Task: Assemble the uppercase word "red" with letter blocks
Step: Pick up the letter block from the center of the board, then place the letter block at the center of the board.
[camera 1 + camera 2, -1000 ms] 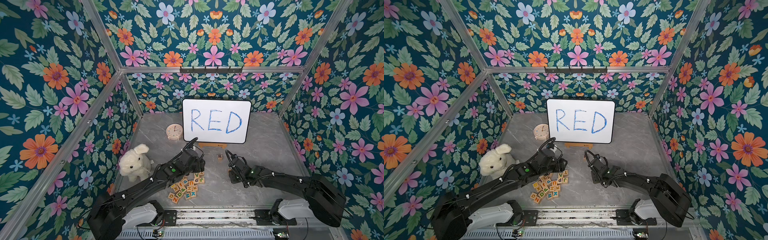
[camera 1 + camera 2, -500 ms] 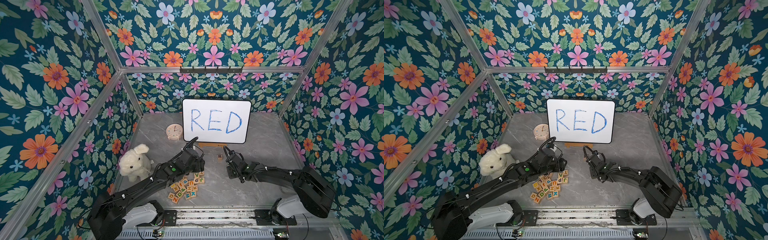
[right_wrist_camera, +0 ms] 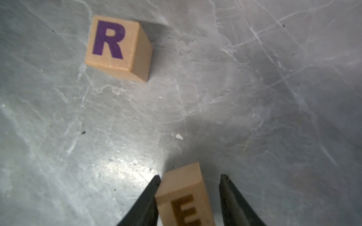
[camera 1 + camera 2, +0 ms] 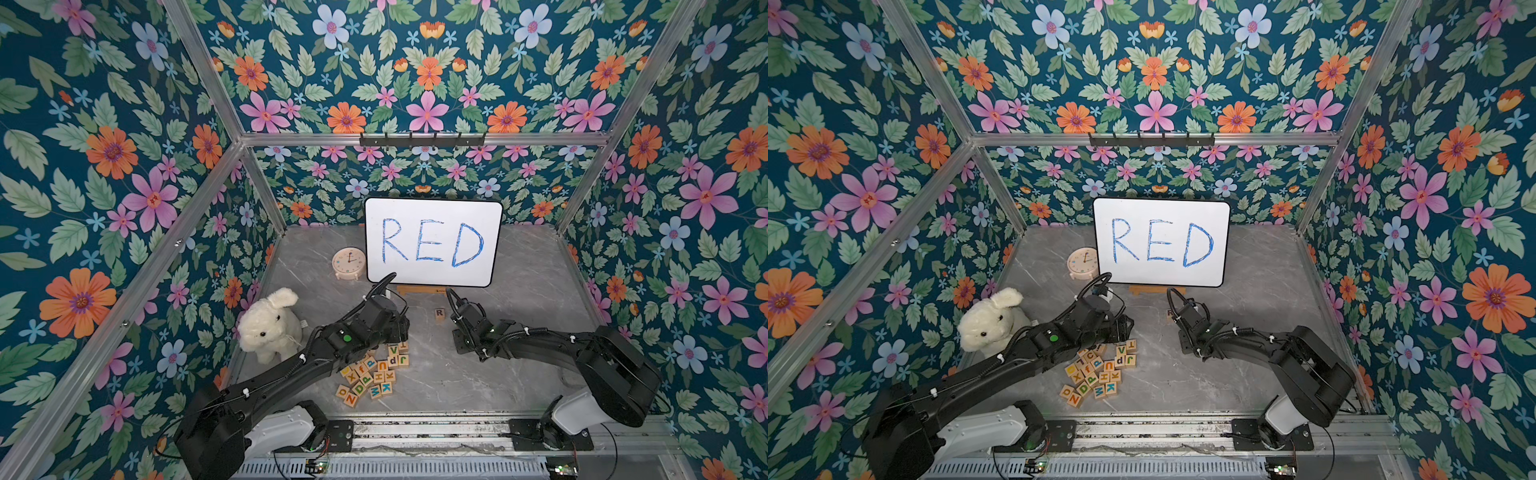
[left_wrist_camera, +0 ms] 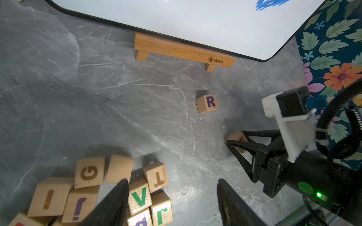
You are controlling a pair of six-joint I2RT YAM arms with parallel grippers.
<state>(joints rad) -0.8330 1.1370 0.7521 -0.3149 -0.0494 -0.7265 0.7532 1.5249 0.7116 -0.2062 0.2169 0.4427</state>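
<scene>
The loose letter blocks lie heaped at 7 o'clock from the middle of the grey marbled table. They are pale wooden cubes with one coloured letter on some faces. V, J, d, n, H, K, M and Z can be read in both top views, and the left arm hides the heap's far edge. The left gripper hangs over that edge with its fingers apart and nothing between them.

The right gripper straddles the E block. One finger is against its side and the other stands off with a gap. The orange-brown E is cut off by the picture's edge, and both top views hide this cube under the wrist.

The R block stands alone at 1 o'clock of the table's middle, well apart from the E block, with its dark purple R facing up.

At 12 o'clock a wooden stand bears a small dark brand mark, perhaps "Manes". It holds the whiteboard, which has RED handwritten on it in blue.
</scene>
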